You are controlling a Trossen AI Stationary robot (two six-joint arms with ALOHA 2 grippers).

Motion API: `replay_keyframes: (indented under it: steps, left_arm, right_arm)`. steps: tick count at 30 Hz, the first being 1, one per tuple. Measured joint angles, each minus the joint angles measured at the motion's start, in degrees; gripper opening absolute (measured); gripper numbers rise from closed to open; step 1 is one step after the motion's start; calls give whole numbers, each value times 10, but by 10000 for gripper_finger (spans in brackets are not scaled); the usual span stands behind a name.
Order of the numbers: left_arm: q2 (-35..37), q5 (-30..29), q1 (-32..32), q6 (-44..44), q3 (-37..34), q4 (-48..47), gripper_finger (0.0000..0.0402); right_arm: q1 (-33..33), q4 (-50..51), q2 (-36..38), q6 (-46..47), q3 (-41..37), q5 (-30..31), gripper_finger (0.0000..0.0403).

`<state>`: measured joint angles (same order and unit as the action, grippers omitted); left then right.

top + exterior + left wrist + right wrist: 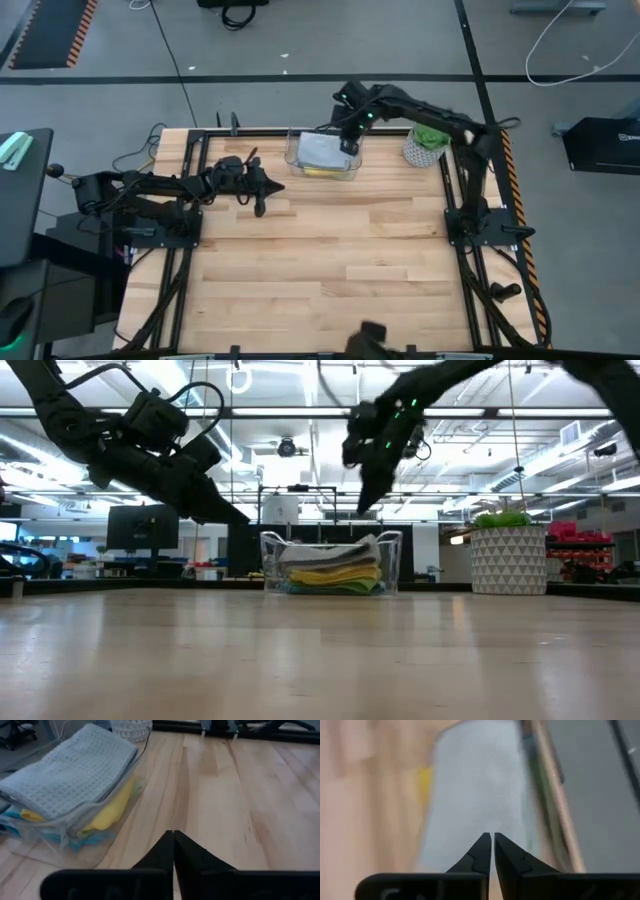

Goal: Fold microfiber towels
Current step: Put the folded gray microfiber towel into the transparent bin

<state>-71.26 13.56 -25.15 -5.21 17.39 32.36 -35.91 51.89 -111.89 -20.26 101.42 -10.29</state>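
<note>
The folded towels [322, 152] lie stacked in a clear bin [295, 160] at the far middle of the tabletop [330, 270], grey on top with yellow, green and light blue beneath, so the folding looks finished. The right hand [349, 146] hangs just above the bin's right end with its fingers together and empty; if it drops or swings sideways it could catch the bin wall, drag the grey towel out of square, or bump the white pot [424, 146] standing just to the right. The left hand [262, 190], fingers also together on nothing, waits over the tabletop left of the bin, and a sweep to the right could shove the light bin along.
</note>
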Motion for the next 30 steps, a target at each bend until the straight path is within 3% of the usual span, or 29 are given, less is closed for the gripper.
replay_keyframes:
  steps: [3, 6, 11, 14, 22, 30]
  left_arm:
    - [0, 0, -1, 0, 0, -11, 10]
    - [0, -2, -2, -2, 0, -10, 13]
    - [0, -13, -4, -6, 0, -9, 7]
    - [0, -14, -8, -6, 0, -9, 9]
    - [0, -17, -8, 3, 0, -9, 9]
    - [-15, -38, -6, 5, 0, 18, 6]
  right_arm:
    - [25, 43, 54, 11, -39, -7, 30]
    - [67, 31, 110, 36, -129, -11, 21]
    - [131, -114, 175, 113, -318, -4, 6]
    - [141, -208, 189, 163, -379, 18, 7]
    - [114, -256, 184, 197, -403, 93, 4]
    - [100, -292, 171, 203, -403, 110, 3]
